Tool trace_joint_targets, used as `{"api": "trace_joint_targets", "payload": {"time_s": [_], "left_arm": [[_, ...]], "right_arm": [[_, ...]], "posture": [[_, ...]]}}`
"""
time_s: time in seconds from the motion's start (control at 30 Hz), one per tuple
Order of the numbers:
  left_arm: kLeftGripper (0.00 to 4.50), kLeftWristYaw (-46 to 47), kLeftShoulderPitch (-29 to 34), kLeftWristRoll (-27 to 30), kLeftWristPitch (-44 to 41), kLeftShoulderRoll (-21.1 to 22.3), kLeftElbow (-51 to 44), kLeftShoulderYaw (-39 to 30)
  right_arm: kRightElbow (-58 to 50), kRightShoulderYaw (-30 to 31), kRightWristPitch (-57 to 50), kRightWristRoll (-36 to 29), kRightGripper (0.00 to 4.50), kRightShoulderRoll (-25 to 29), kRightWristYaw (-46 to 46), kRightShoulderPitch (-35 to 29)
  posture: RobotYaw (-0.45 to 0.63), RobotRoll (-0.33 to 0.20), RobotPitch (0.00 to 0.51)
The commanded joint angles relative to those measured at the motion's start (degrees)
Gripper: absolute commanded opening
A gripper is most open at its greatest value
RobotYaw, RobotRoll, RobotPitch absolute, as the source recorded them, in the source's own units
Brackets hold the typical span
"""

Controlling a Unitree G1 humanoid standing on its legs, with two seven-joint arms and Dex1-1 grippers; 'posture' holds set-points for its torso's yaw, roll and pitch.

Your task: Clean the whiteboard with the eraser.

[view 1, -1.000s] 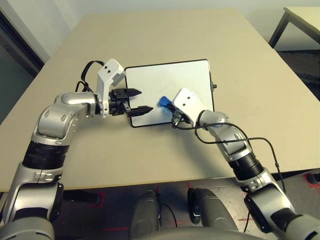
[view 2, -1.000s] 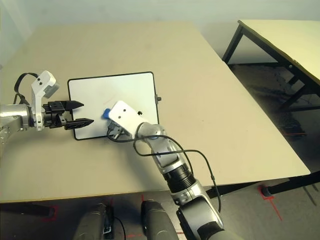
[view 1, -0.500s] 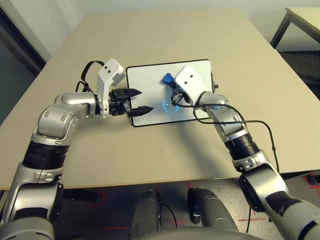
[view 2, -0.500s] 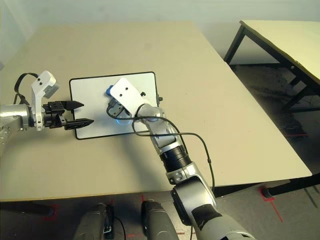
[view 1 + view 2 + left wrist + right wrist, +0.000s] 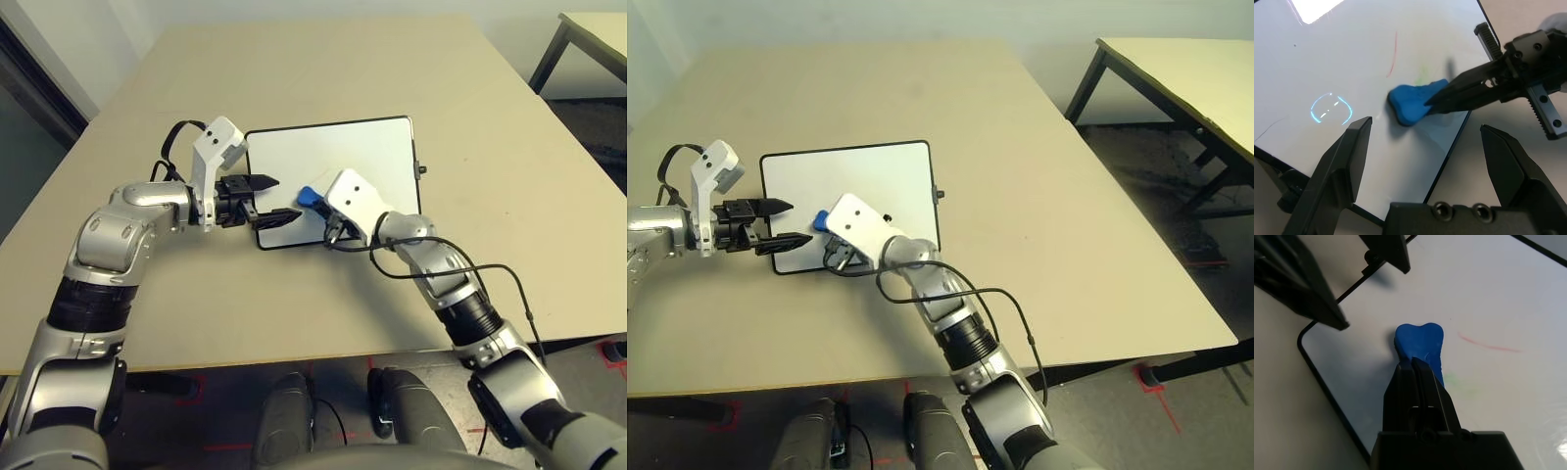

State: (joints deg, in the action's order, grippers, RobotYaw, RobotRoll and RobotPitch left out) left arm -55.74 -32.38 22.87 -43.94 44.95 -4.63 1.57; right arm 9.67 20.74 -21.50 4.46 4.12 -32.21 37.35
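eraser [image 5: 310,197] points lengthwise far-left, pinched by right gripper [image 5: 1413,363], fingers closed; left gripper [image 5: 1426,123] open, empty.

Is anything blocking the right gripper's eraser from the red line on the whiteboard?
Nothing visible stands between the eraser in the right gripper and the red line; bare whiteboard separates them.

Count from here: 1 whiteboard (WB) [image 5: 372,147]. 1 eraser [image 5: 1420,340] on WB. 2 tables: 1 under WB [image 5: 245,323], 1 well right of WB [image 5: 1195,78]. 2 robot arms, L arm [image 5: 103,240] + R arm [image 5: 470,318], 1 per side of WB. 2 grippers, approx. at/over WB: L gripper [image 5: 289,200], R gripper [image 5: 1413,360], 2 fingers ea. 2 white wrist mounts, 1 per arm. On WB: 1 red line [image 5: 1488,345], 1 faint green smudge [image 5: 1455,381].
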Motion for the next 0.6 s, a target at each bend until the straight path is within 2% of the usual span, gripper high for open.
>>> {"api": "trace_joint_targets", "payload": {"time_s": [0.03, 0.17, 0.27, 0.6], "left_arm": [[4.50, 0.1, 0.5, 0.2, -0.8, -0.2, -1.0, 0.7], [4.50, 0.3, 0.7, 0.3, -1.1, -0.4, -1.5, 0.7], [4.50, 0.4, 0.8, 0.3, -1.4, -0.4, -1.8, 0.7], [4.50, 0.5, 0.4, 0.3, -2.1, -0.6, -2.2, 0.9]], "right_arm": [[4.3, -2.7, 1.7, 0.6, 0.03, -0.7, 3.6, 3.6], [8.3, -5.3, 3.5, 0.5, 0.03, -0.8, 7.1, 7.6], [9.4, -5.7, 4.0, 0.4, 0.03, -0.9, 7.7, 8.2], [-0.8, 1.5, -4.6, -1.7, 0.03, -3.2, -0.4, 0.3]], "posture": [[0.03, 0.000, 0.130], [0.03, 0.000, 0.130], [0.03, 0.000, 0.130], [0.02, 0.000, 0.129]]}}
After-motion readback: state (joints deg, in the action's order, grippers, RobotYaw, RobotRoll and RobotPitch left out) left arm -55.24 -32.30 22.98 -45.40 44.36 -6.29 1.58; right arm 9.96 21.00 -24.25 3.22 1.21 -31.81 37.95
